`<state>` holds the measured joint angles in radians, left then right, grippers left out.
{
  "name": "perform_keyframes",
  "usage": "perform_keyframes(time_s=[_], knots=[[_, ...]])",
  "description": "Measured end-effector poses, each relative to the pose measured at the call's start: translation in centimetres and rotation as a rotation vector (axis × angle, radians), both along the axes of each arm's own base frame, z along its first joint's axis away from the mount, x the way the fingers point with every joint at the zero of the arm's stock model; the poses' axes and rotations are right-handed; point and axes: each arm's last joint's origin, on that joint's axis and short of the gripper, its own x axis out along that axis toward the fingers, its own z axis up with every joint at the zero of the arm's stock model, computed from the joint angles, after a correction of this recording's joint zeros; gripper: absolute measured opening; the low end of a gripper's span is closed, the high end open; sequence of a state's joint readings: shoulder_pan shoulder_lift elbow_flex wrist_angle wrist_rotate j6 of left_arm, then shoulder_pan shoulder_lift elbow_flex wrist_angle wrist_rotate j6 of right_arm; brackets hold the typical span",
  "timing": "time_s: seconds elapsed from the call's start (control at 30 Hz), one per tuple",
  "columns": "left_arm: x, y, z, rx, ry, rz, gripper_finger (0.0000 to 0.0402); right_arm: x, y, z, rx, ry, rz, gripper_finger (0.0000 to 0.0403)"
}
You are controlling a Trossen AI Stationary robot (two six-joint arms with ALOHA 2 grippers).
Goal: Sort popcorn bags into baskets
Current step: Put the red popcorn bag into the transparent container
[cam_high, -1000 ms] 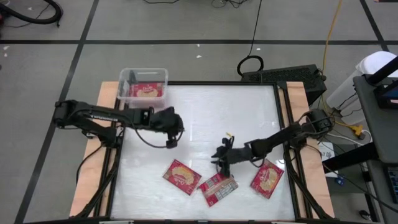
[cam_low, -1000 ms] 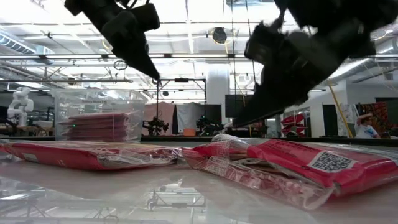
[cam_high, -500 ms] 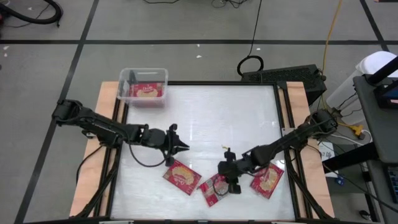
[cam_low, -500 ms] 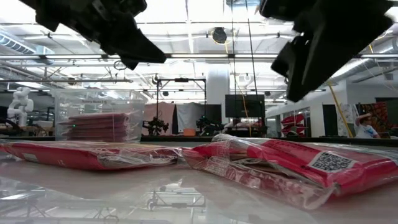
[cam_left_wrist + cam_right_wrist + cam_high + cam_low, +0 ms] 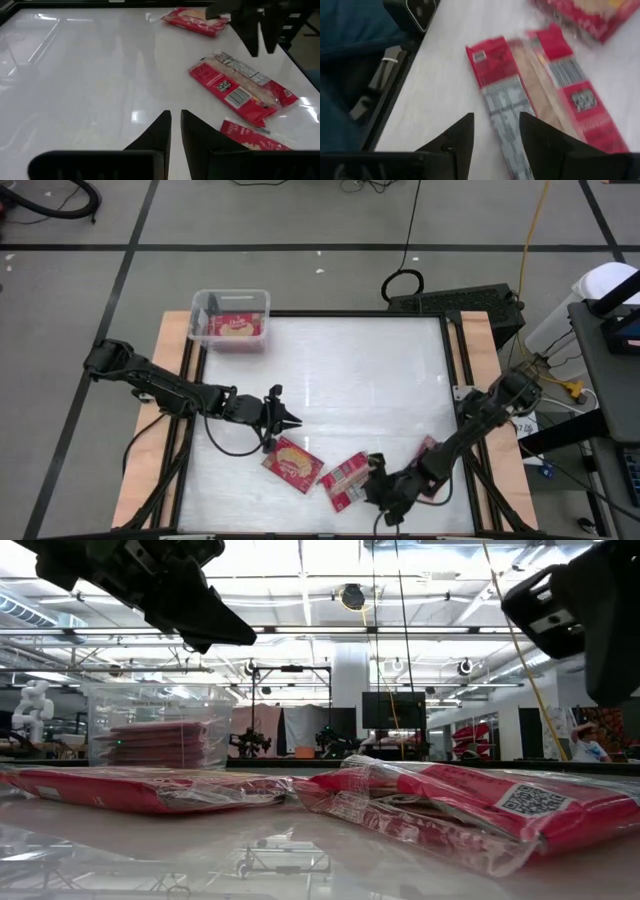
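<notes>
Bin (image 5: 229,318) at far left corner holds some bags; three bags (image 5: 293,463) left on table near front. Left gripper (image 5: 293,422) narrow, empty; right gripper (image 5: 495,131) spread, empty, above the middle bag (image 5: 347,478)

I see the white counter (image 5: 330,370) with wooden strips on both sides. Behind it a black cable (image 5: 405,270) lies on the grey floor (image 5: 300,220), and a small white robot figure (image 5: 30,705) stands far back in the room.

Glossy plastic packets (image 5: 293,463); clear plastic bin (image 5: 229,320).
</notes>
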<state>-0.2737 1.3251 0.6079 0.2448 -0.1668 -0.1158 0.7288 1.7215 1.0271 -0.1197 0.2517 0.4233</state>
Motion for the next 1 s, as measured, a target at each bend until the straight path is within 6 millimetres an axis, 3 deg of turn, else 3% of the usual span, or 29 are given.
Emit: perform_keyframes(time_s=[0.37, 0.63, 0.77, 0.93, 1.0], knots=[[0.1, 0.0, 0.1, -0.002, -0.015, 0.0, 0.0047, 1.0, 1.4, -3.7, -0.121, -0.083, 0.021, 0.0151], [0.1, 0.0, 0.1, 0.003, -0.016, -0.002, 0.0047, 1.2, 1.5, -4.8, -0.181, -0.082, 0.06, 0.0143], [0.1, 0.0, 0.2, 0.001, -0.023, -0.002, 0.0047, 1.6, 1.2, -4.8, -0.209, -0.096, 0.058, 0.0104], [0.1, 0.0, 0.3, -0.003, -0.036, -0.002, 0.0047, 2.0, 0.7, -4.9, -0.214, -0.096, 0.053, 0.0018], [0.2, 0.0, 0.4, 0.002, -0.045, -0.006, 0.0047, 2.0, 0.6, -4.8, -0.211, -0.099, 0.051, 0.0007]])
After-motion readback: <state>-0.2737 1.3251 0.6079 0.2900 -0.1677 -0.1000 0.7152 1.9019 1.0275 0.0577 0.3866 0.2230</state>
